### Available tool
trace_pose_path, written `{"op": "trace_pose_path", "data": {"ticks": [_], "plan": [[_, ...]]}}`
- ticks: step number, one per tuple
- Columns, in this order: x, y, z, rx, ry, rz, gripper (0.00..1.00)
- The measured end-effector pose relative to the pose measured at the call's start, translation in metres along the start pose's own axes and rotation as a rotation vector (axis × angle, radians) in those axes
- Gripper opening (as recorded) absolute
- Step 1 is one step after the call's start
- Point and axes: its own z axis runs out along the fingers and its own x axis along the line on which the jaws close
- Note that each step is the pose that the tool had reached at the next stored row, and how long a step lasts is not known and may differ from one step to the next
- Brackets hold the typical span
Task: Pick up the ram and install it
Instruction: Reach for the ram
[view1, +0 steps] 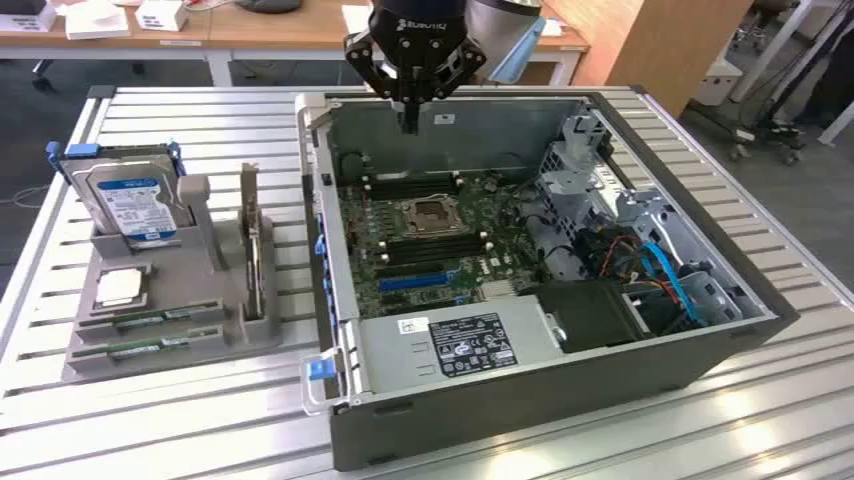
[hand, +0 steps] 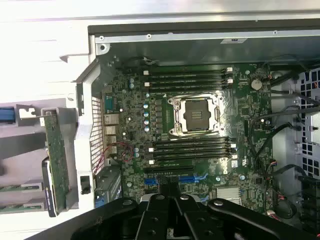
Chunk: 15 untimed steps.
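Two ram sticks (view1: 150, 320) lie flat in the front slots of a grey holder (view1: 174, 345) on the exterior view's left; both are thin green boards. A green strip of ram (hand: 20, 187) also shows at the edge of the wrist view. My gripper (view1: 410, 122) hangs over the far end of the open computer case (view1: 534, 400), well away from the holder. Its fingers are shut together with nothing between them. In the wrist view the gripper (hand: 170, 194) looks down on the motherboard (hand: 135, 125), with black memory slots (hand: 192, 148) either side of the processor socket (hand: 197, 114).
The holder also carries an upright hard drive (view1: 134, 205), a tall expansion card (view1: 250, 235) and a small pale chip (view1: 118, 288). Inside the case sit a power supply (view1: 454, 345), a drive cage (view1: 587, 180) and blue cables (view1: 667, 275). Everything rests on a slatted metal table (view1: 200, 120).
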Motion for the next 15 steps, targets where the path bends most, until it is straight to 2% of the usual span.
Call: {"op": "trace_pose_path", "data": {"ticks": [15], "plan": [[0.0032,-0.0002,0.0001,0.0001,0.0001,0.000,0.10]]}}
